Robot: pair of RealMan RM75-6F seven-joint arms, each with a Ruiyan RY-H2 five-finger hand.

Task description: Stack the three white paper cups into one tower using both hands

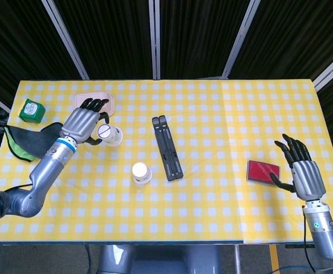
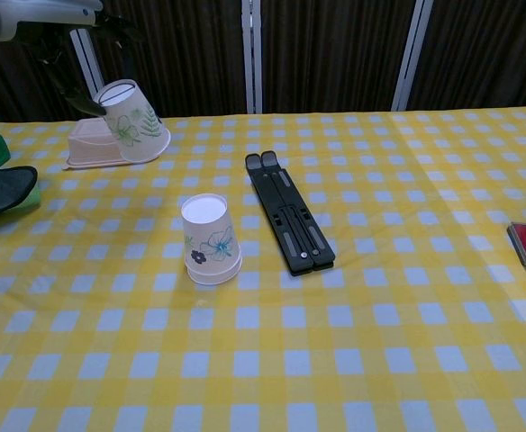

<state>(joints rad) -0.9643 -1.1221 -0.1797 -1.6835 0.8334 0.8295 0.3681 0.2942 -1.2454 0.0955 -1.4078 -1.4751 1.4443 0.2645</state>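
Note:
My left hand holds a white flower-printed paper cup upside down and tilted, lifted above the table's left side. Its fingers wrap the cup's base end. A second cup stack stands upside down on the checked cloth, right of and nearer than the held cup. My right hand hovers open at the table's right edge, beside the red card, holding nothing. It is outside the chest view.
A black folded stand lies mid-table. A beige lidded box sits at the back left behind the held cup. A green box and dark cloth lie at far left; a red card at right.

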